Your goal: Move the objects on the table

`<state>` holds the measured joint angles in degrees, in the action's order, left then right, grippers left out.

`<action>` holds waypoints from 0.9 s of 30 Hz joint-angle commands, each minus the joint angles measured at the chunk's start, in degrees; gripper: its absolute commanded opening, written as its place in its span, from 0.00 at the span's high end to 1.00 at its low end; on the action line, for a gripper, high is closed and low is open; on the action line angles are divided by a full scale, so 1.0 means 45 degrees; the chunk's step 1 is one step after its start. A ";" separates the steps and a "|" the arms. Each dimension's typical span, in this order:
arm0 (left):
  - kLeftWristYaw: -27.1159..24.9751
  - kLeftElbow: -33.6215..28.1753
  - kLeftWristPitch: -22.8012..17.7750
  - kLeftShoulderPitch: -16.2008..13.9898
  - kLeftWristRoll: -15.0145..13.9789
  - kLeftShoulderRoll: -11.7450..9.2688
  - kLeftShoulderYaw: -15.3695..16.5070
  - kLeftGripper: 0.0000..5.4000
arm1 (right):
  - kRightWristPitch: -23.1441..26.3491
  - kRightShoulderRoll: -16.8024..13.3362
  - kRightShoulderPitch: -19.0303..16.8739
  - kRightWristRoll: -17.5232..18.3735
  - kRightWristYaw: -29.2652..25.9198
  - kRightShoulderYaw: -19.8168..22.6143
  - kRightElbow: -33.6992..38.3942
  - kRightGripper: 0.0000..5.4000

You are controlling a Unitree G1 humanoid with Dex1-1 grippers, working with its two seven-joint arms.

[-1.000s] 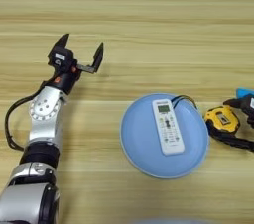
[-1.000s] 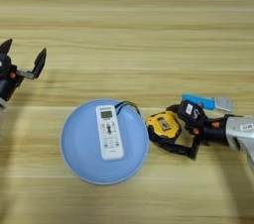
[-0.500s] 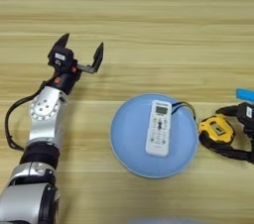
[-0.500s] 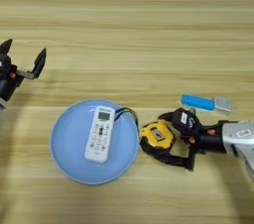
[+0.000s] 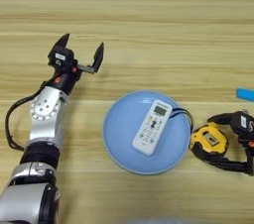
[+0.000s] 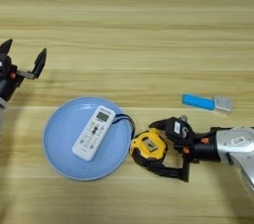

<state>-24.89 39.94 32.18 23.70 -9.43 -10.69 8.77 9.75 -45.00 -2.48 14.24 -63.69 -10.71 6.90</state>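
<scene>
A round light-blue plate lies at the table's near middle with a white button remote lying askew on it. Touching the plate's right rim is a yellow-black tape measure. My right gripper is open just right of the tape measure, one finger over its top right corner and the other along its lower edge. A small flat blue bar with a grey end lies further back right. My left gripper stands open over bare wood, back left of the plate.
The light-tan wooden table stretches wide behind the things. My left arm runs along the near left side. My right forearm comes in from the right edge.
My right gripper has moved left with the tape measure against it, and the plate with the remote has slid left ahead of it. The remote has turned askew. The left arm and blue bar have not moved.
</scene>
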 commanded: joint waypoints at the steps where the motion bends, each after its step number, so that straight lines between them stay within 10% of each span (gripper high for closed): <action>1: -0.0011 0.0054 0.0130 0.0245 -0.0084 -0.0012 -0.0002 0.00 | 0.0859 -0.0136 -0.0454 0.0343 -0.0157 0.0078 0.0154 0.01; 8: 0.0036 -0.0127 0.0178 0.0072 -0.0056 0.0095 -0.0046 0.00 | 0.1424 -0.0243 -0.0688 0.3097 -0.0090 0.2873 0.2669 0.01; 14: 0.0147 -0.0447 0.0089 -0.0057 0.0001 0.0285 -0.0159 0.00 | 0.2592 0.0513 0.0816 0.6927 0.1210 0.6181 0.2689 0.01; 27: 0.0247 -0.0471 0.0083 -0.0026 0.0021 0.0340 -0.0233 0.00 | 0.2486 0.1454 0.2598 0.6925 0.3279 0.6832 0.1405 0.01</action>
<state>-23.92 38.20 32.48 23.50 -9.35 -9.27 8.08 21.79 -39.22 7.29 47.02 -50.73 19.62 14.03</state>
